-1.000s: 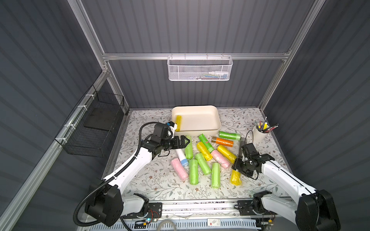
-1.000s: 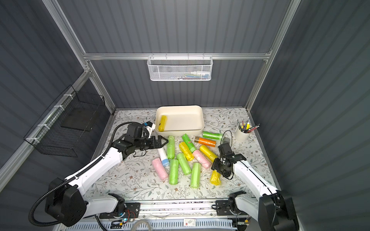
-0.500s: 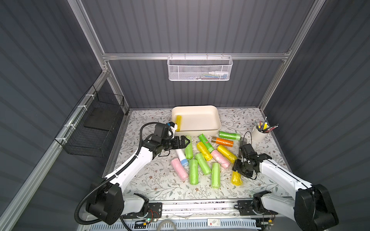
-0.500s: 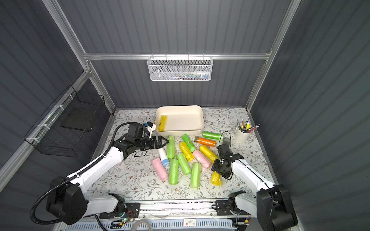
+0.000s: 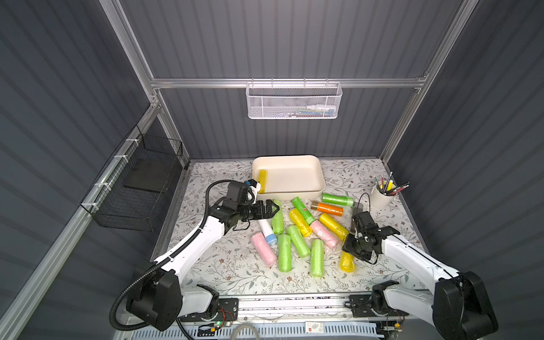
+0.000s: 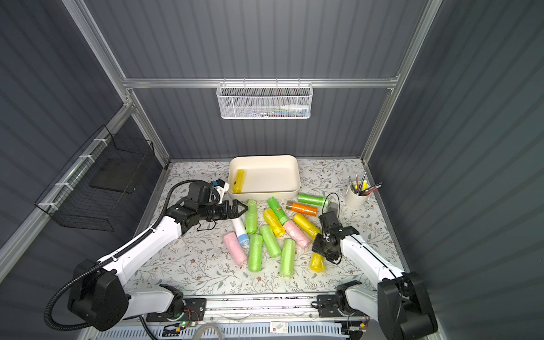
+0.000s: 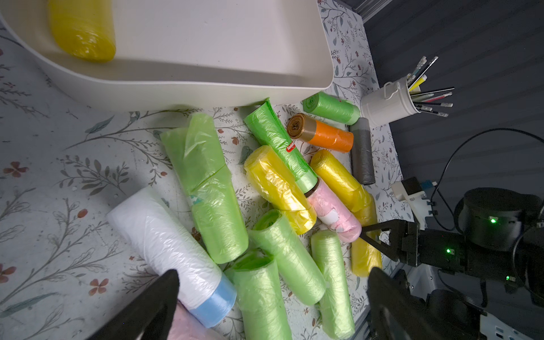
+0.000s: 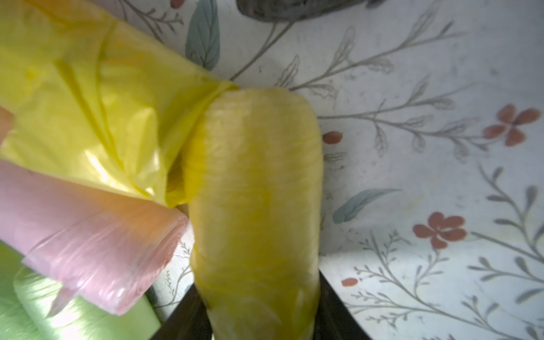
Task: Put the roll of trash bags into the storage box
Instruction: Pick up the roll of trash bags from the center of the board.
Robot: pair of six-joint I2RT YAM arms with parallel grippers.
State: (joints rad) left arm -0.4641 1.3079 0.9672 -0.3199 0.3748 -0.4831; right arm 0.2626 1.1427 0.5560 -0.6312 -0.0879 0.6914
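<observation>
A yellow roll of trash bags (image 8: 256, 191) lies at the right front of the pile (image 5: 347, 262) (image 6: 318, 263). My right gripper (image 8: 259, 318) is closing on it, a black finger at each side, low over the table (image 5: 348, 253) (image 6: 319, 254). The cream storage box (image 5: 294, 176) (image 6: 265, 176) (image 7: 176, 91) stands at the back middle with another yellow roll (image 5: 262, 181) (image 7: 82, 29) inside. My left gripper (image 5: 275, 207) (image 6: 243, 207) (image 7: 272, 276) hangs open and empty above the pile's left side, near the box's front left corner.
Several loose rolls, green (image 5: 284, 253), pink (image 5: 263, 248), yellow (image 5: 300, 222), orange (image 5: 328, 208) and white with a blue band (image 5: 267, 231), lie before the box. A white pen cup (image 5: 381, 198) stands at the right. A mesh basket (image 5: 294, 101) and a black wire basket (image 5: 138, 182) hang on the walls.
My right gripper's jaws have closed in on the yellow roll at the pile's right front. The left arm has stayed where it was, open.
</observation>
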